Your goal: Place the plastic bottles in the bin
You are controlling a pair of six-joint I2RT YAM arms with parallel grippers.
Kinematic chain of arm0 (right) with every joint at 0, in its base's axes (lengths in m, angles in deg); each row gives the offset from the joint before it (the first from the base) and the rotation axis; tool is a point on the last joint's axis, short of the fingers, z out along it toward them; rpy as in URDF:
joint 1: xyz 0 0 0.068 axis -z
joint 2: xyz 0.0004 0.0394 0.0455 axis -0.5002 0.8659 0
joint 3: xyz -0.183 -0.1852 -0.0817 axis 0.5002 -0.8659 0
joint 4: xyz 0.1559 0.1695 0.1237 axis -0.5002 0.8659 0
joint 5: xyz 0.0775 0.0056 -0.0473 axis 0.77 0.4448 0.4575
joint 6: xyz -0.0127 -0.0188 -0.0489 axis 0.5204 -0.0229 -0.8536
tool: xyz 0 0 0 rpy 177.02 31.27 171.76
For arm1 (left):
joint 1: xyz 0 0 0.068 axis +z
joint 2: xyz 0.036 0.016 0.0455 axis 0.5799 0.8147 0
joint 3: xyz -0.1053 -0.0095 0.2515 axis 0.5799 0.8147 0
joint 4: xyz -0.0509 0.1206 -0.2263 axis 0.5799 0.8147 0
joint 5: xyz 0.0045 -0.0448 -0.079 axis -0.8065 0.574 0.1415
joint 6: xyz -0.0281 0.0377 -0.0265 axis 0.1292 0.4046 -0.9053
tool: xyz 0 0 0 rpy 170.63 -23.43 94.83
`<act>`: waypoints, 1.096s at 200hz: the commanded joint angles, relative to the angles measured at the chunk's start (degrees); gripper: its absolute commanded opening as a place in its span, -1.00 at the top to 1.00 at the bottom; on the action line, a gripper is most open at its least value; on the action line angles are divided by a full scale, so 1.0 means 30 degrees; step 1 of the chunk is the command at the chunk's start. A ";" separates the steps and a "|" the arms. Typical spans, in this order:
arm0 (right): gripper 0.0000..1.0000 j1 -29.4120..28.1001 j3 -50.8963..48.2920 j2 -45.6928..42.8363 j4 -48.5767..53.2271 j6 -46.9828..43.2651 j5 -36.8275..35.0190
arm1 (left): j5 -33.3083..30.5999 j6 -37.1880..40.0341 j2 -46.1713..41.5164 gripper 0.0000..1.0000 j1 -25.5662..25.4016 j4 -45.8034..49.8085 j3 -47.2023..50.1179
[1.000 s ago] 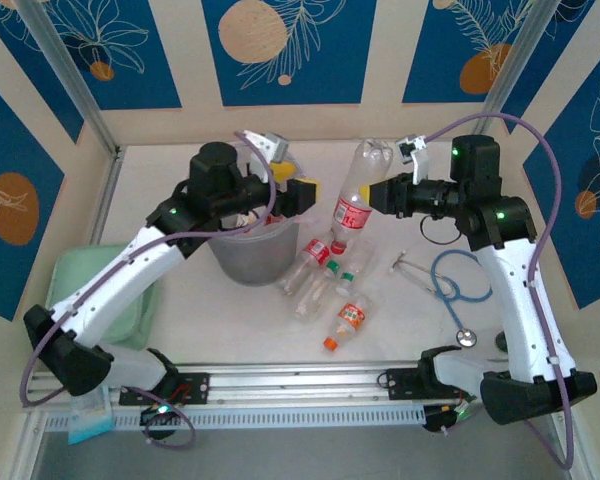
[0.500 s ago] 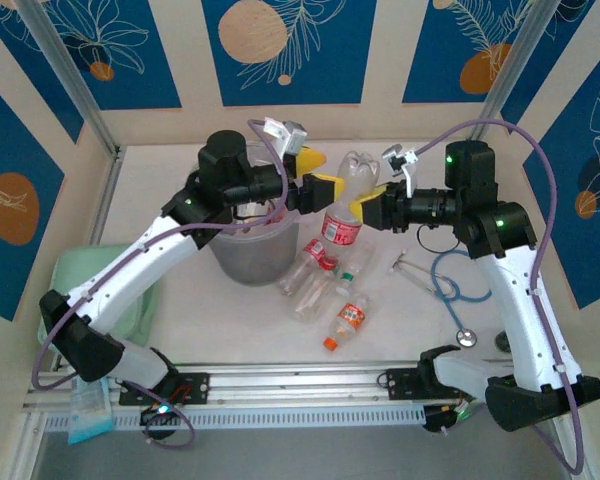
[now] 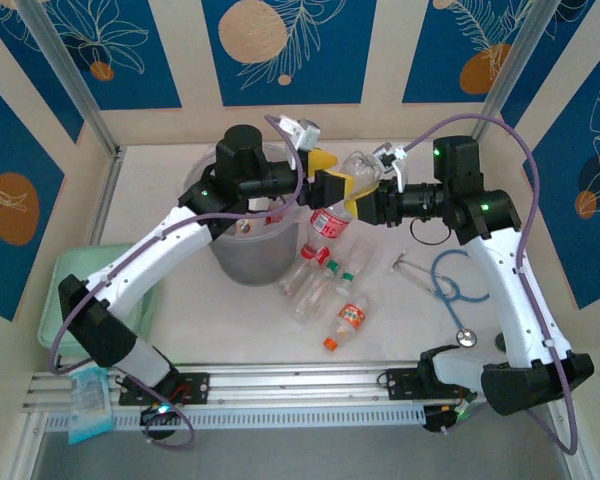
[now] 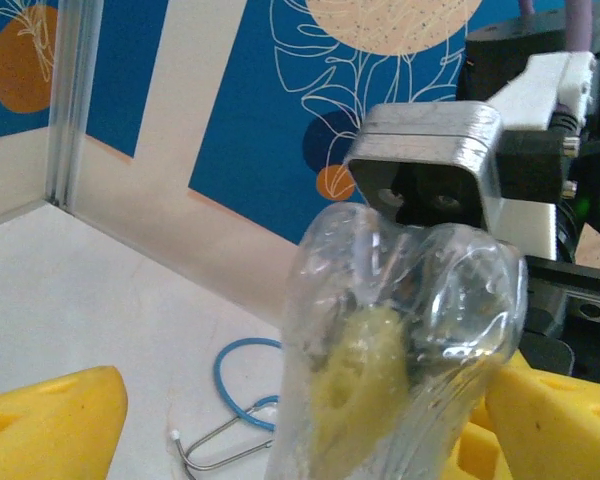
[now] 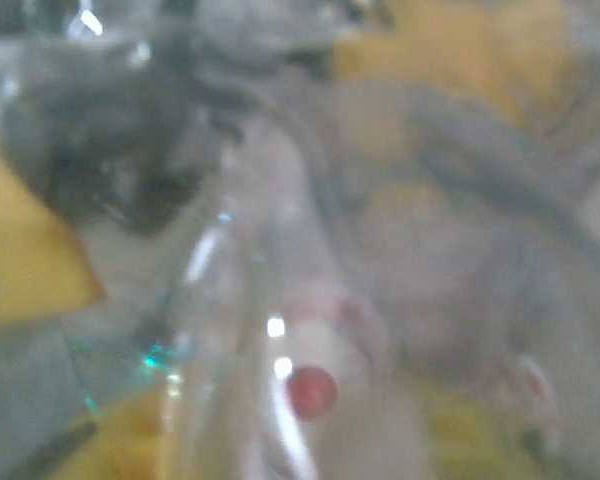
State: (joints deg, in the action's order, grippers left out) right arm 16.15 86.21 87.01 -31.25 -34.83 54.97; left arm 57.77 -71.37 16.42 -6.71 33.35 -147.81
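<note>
Overhead: held bottle [image 3: 330,220], clear with a red label, tilted in the air just beside the right rim of the bin [image 3: 242,262], pinched between the narrowed yellow fingers of the right gripper [image 3: 360,203]. Left gripper [image 3: 330,176] reaching across the bin's mouth to the same bottle, jaws spread wide on either side of its upper end. Left wrist view: lobed base of the held bottle [image 4: 400,330] facing the lens, between the widely parted yellow fingers [image 4: 50,420]. Loose bottles [image 3: 320,272] clustered on the table [image 3: 180,320] right of the bin, one with an orange cap [image 3: 348,320] nearest the arm bases. Blue stethoscope [image 3: 456,282] farther right; pale green tray [image 3: 65,290] at far left.
</note>
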 commanded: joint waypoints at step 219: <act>-0.61 0.1617 -0.1549 -0.2359 -0.2298 0.1251 -0.2646 | -0.3394 0.0380 -0.0360 0.29 0.0824 -0.0161 -0.3410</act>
State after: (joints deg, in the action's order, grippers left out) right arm 19.42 83.35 82.14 -36.02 -33.56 55.12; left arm 52.31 -72.13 18.56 -5.94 33.11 -154.50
